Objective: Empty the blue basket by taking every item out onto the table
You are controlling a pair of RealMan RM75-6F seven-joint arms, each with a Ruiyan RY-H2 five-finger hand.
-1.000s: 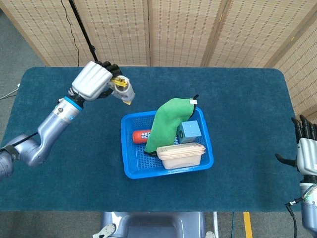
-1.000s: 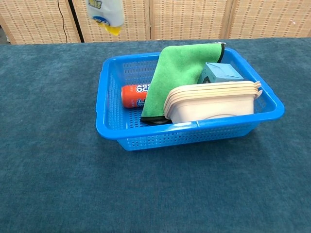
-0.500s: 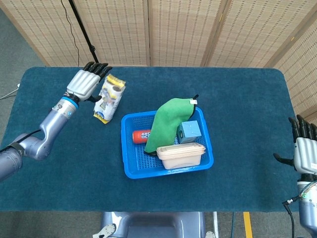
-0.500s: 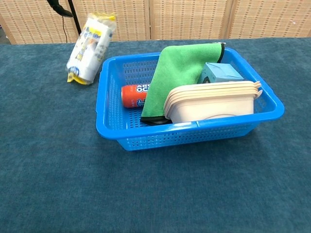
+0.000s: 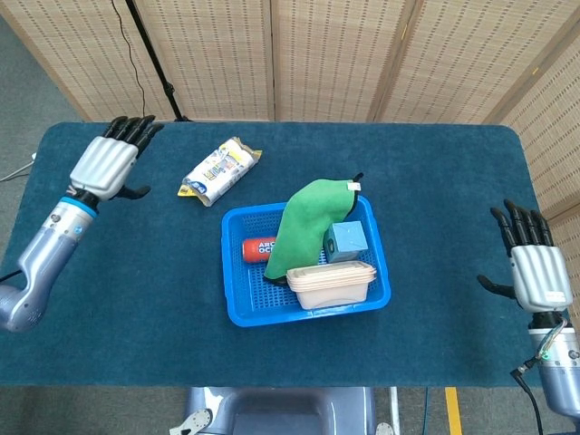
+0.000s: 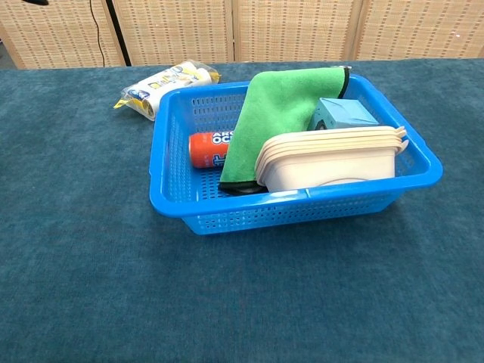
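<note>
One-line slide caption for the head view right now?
Both hands open, left hand and right hand; snack packet out, blue basket not yet empty.

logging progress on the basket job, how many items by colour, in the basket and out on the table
green: 1, cloth
orange: 1, can
light blue: 1, box
cream: 1, tub
white and yellow: 1, packet, out on the table
total: 5, with 4 in the basket

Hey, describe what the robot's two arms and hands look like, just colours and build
Both hands, left hand and right hand, have ridged silver-grey backs and black fingers. The left wrist carries a blue ring. The arms are smooth grey-silver tubes; a thin black cable shows near the right wrist.
</note>
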